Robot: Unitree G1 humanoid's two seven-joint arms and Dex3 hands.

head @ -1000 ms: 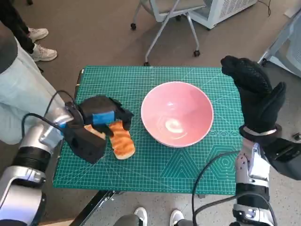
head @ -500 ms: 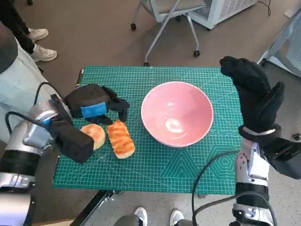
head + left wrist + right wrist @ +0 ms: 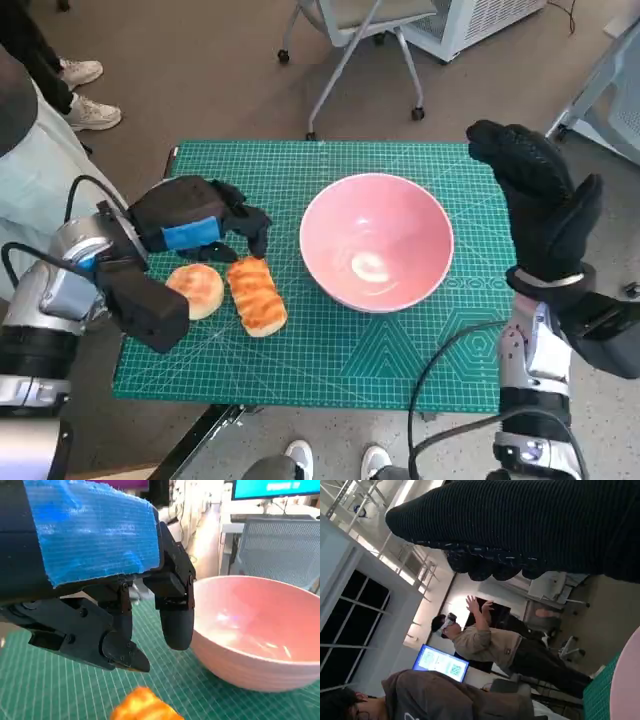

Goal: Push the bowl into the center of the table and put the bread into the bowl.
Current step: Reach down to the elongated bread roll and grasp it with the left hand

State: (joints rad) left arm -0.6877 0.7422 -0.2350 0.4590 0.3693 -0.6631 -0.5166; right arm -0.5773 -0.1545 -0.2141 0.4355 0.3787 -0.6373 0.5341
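Observation:
A pink bowl [image 3: 376,254] stands a little right of the middle of the green mat [image 3: 330,350]; it is also in the left wrist view [image 3: 255,630]. Two breads lie left of it: a long golden loaf [image 3: 256,295] and a round bun [image 3: 198,288]. My left hand [image 3: 195,225] hovers just above and behind them, fingers curled down, holding nothing. In the left wrist view the loaf's end [image 3: 142,709] shows below the fingers [image 3: 175,620]. My right hand [image 3: 540,195] is raised upright at the mat's right edge, empty, fingers stretched out.
A person's legs and shoes [image 3: 85,95] are at the far left. An office chair base [image 3: 350,60] stands behind the table. In the right wrist view people [image 3: 495,645] are in the room. Cables hang near the front right corner.
My left hand lifted off the breads, uncovering the round bun. The loaf and bowl stayed put. The right hand held still.

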